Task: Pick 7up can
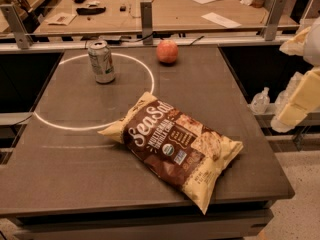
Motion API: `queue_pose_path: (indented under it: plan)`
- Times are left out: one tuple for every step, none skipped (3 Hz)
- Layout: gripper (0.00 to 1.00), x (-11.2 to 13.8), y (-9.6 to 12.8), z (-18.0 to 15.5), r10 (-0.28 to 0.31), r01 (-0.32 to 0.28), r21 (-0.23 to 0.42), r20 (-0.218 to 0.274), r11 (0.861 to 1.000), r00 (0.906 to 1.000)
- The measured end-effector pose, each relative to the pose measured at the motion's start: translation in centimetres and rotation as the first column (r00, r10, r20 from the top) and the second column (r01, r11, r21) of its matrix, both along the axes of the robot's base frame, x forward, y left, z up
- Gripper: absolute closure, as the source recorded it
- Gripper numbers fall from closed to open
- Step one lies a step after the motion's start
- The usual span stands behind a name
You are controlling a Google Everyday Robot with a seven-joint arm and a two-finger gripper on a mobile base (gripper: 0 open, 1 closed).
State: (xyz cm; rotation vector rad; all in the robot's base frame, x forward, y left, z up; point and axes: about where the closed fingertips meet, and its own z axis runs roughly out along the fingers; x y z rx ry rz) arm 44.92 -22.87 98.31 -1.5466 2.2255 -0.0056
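Can (101, 61) behind bag (175, 146) — gripper (296, 104) right of table (75, 159)

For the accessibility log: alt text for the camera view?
A drink can stands upright at the far left of the table, inside a white circle, with an apple to its right and a chip bag lying nearer. The end effector is beyond the table's right edge, far from the can.
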Motion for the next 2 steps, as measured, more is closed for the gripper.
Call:
queue_pose_path:
  plan:
    - [0.00, 0.52, -0.76, -0.14, -0.067, 0.058, 0.173, 0.051, 0.983, 0.9964]
    - [0.00, 1.27, -0.11, -0.19, -0.119, 0.083, 0.353, 0.081, 0.932, 0.9896]
